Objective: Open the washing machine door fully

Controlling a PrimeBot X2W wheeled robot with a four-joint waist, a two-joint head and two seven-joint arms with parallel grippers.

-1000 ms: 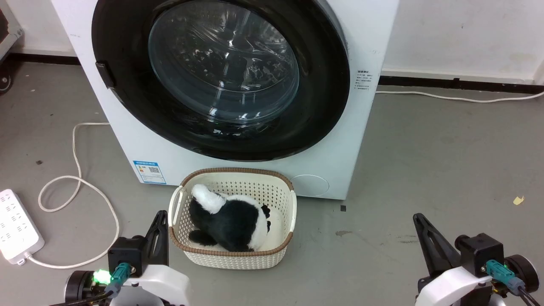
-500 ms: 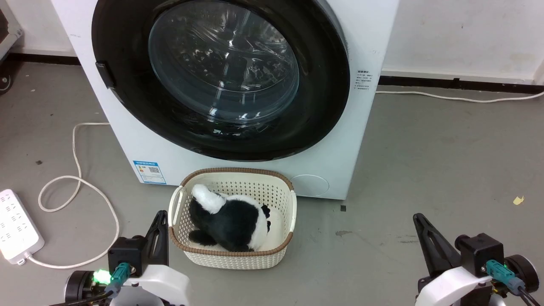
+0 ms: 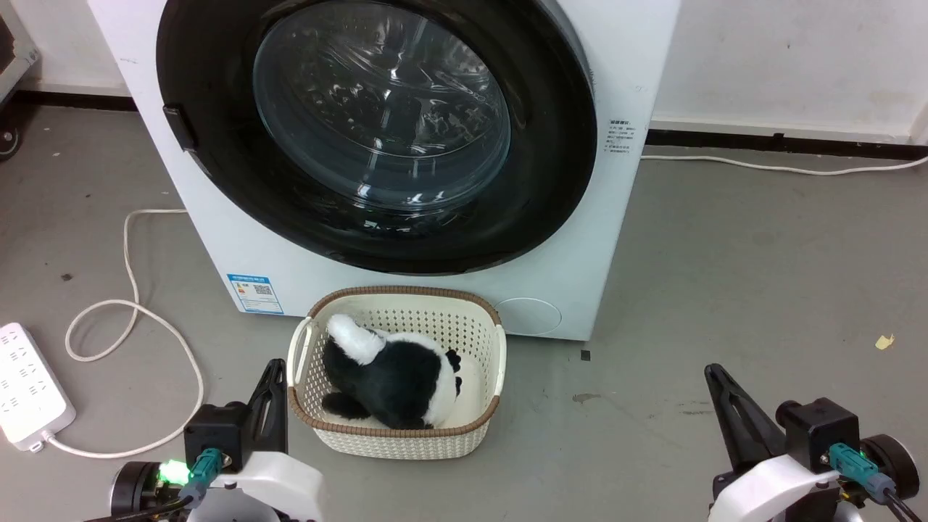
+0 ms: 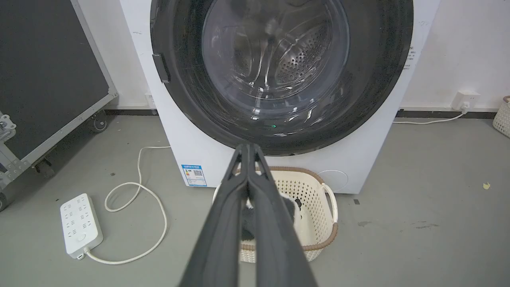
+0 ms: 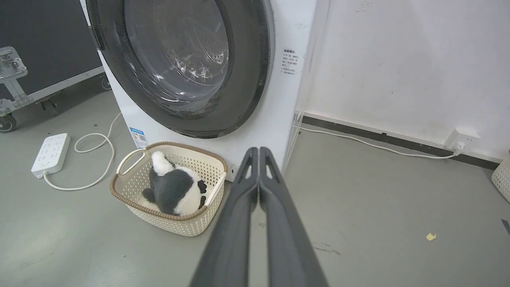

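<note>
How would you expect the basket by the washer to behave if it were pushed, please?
The basket looks like thin perforated plastic holding a plush toy, so it is probably light. On the smooth floor it would likely slide rather than tip, being wide and low. Its lattice walls may flex under a pinch.

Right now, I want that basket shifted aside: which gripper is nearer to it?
Left. The left gripper sits just left of the basket; the right gripper is well off to its right.
</note>
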